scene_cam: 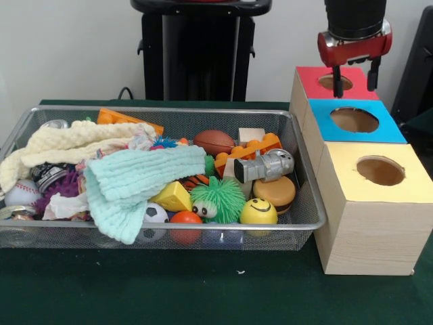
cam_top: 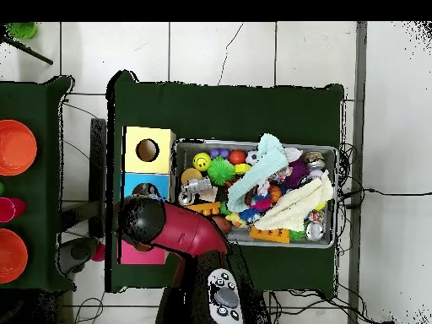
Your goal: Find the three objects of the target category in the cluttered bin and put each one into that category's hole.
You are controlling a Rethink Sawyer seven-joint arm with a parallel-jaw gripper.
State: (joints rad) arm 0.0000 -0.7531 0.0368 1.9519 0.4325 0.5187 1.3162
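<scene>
Bin: the wire basket [scene_cam: 306,203] sits toward the table's left side in the front view, its long axis running left to right, its right rim just beside the boxes.
Bottles: none shows plainly; judging by the clear rounded shapes at the basket's near left corner [scene_cam: 19,233], one may lie there under the cream cloth [scene_cam: 64,145], but I cannot tell.
Covers: the mint cloth [scene_cam: 139,179] and the cream cloth hide much of the left half, so the search likely starts there.
Blue box: the blue-topped box [scene_cam: 399,135] stands in the middle of the row of three at the table's right edge, and its hole [scene_cam: 354,120] is open and unblocked.
Gripper: the gripper [scene_cam: 354,76] hangs over the red box [scene_cam: 304,81] at the far right corner, fingers spread and pinching nothing.
Key relation: the basket lies left of and nearer than the gripper; the blue hole is just in front of it.
Room: open air above the basket; the tall rim calls for a steep descent.
</scene>
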